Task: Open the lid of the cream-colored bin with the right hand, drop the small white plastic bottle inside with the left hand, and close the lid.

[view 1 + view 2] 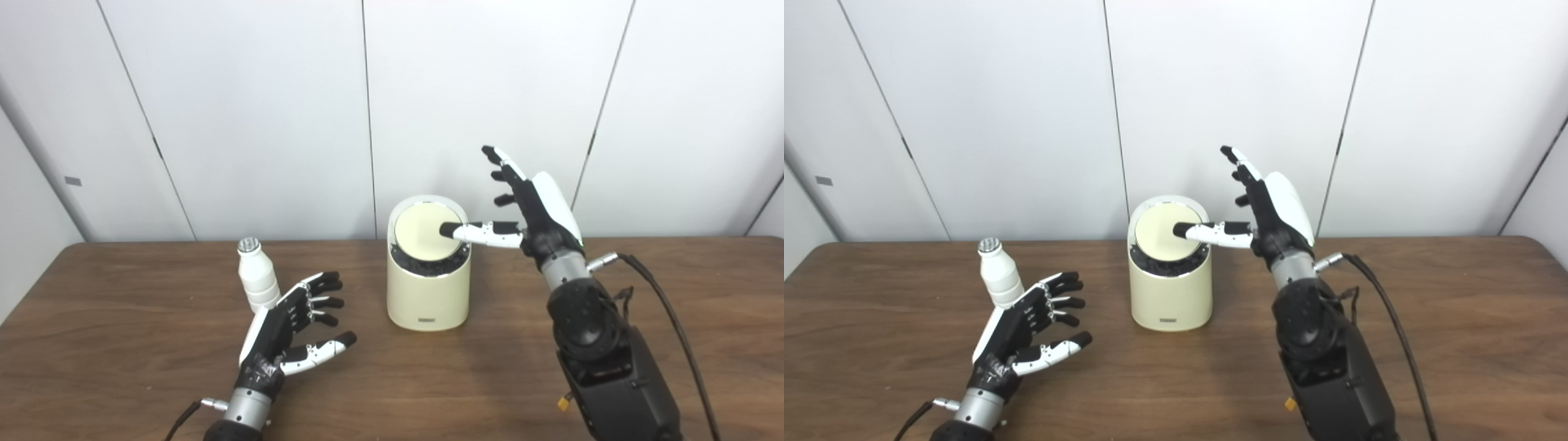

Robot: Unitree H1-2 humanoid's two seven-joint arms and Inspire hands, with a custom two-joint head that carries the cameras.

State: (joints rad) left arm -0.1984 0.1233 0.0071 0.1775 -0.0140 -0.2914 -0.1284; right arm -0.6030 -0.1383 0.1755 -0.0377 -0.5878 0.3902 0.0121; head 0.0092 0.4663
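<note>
You are looking at a brightly, evenly lit scene; light is coming from above, casting only soft, faint shadows on the table [122, 343] near the bin [428, 300]. The far wall [245, 110] is glowing pale without glare. Both views are staying fairly sharp, slightly soft.

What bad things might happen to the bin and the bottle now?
The right hand holds only its thumb over the closed lid, so it might slip off when pressing or push the bin over. The open left hand is close beside the upright bottle and could knock it down.
</note>
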